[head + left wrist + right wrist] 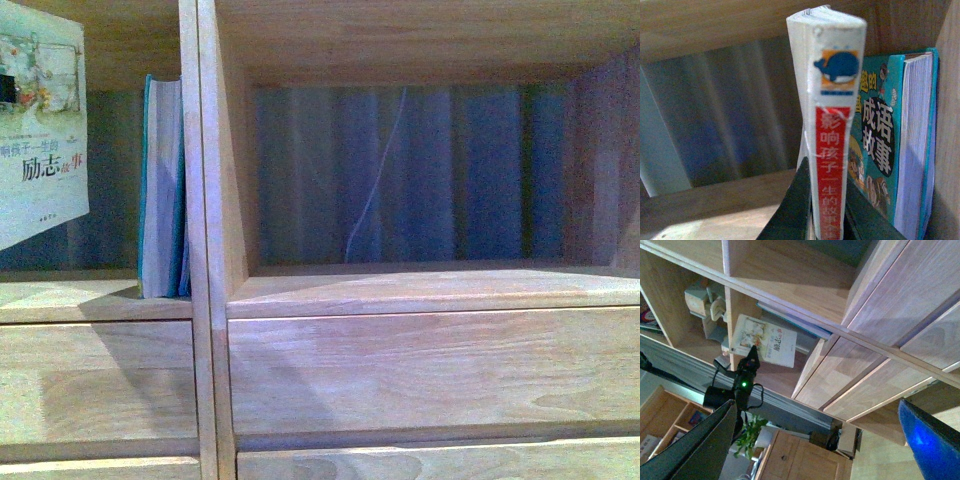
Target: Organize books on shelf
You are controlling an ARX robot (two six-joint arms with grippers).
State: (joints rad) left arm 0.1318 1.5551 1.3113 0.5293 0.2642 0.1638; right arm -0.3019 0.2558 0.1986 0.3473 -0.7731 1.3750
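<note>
- Two books show in the front view: the thin paperback [40, 130] hangs tilted in the left compartment of the shelf [205, 200], apart from the teal book [162, 190], which stands upright against the divider. Plain drawer fronts [430, 370] run below.
- Left wrist view: the left gripper [829, 212] pinches the paperback at one end, with its red-and-white spine facing the camera and the teal book just beside it.
- Right wrist view: the right gripper [810, 450] has its jaws spread wide, out in front of the shelf.
</note>
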